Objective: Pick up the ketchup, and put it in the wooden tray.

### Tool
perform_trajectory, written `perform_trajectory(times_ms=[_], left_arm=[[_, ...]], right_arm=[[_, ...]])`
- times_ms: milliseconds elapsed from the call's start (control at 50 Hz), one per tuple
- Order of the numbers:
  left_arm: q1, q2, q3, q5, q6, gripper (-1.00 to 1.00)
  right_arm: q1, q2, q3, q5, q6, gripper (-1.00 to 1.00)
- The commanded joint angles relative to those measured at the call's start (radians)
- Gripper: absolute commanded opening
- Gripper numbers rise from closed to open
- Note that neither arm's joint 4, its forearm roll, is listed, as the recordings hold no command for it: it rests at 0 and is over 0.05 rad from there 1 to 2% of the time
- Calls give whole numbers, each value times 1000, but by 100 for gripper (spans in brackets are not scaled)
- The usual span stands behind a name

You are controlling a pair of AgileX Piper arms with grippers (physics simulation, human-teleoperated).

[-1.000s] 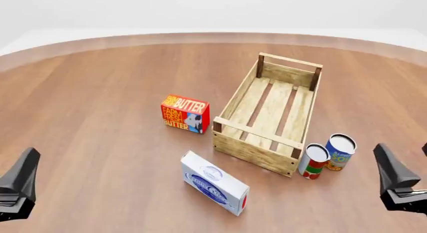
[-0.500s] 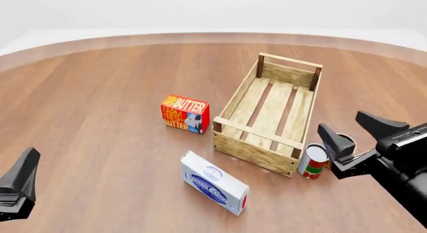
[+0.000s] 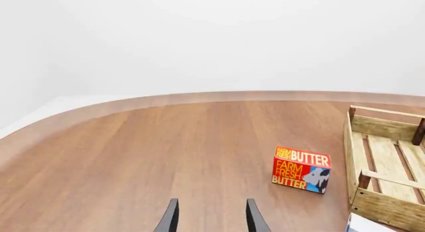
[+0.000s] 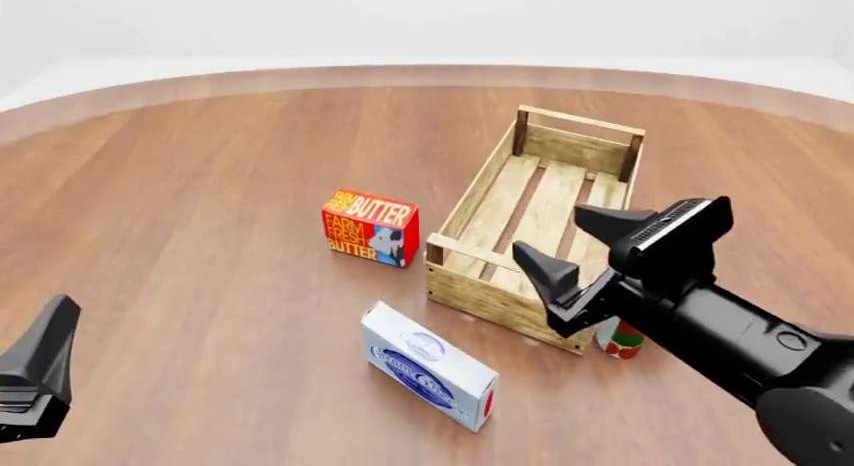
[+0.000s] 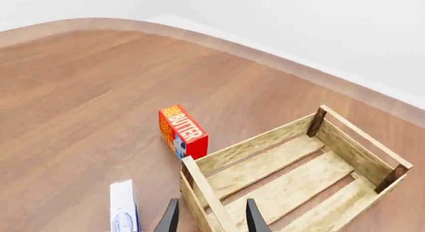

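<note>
Ketchup: not visible in any view; pos. unknown, maybe hidden by the right arm or out of frame.

Handling (est.): likely light, smooth, slightly squeezable plastic. Grip mid-body w/ moderate force, not at the cap.

Right gripper (image 4: 582, 248): jaws spread, holding nothing, right of frame centre over the wooden tray (image 4: 497, 298) near end. Left gripper (image 3: 211, 219): jaws apart, empty.

View diffs: only the front view shows the can (image 4: 617, 339), lower right, partly behind the arm, and the whole white box (image 4: 430, 366). The butter box (image 4: 370, 227) appears in all views.
</note>
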Motion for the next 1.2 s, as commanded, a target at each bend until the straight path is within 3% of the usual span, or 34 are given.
perform_trajectory(times_ms=[20, 740, 840, 1200], left_arm=[[0, 0, 0, 0, 0, 100], [0, 0, 0, 0, 0, 100], [0, 0, 0, 0, 0, 100], [0, 0, 0, 0, 0, 100]], right_arm=[[125, 117, -103, 1, 12, 100], [460, 414, -361, 11, 12, 100], [536, 478, -407, 2, 28, 100], [686, 592, -508, 7, 60, 100]])
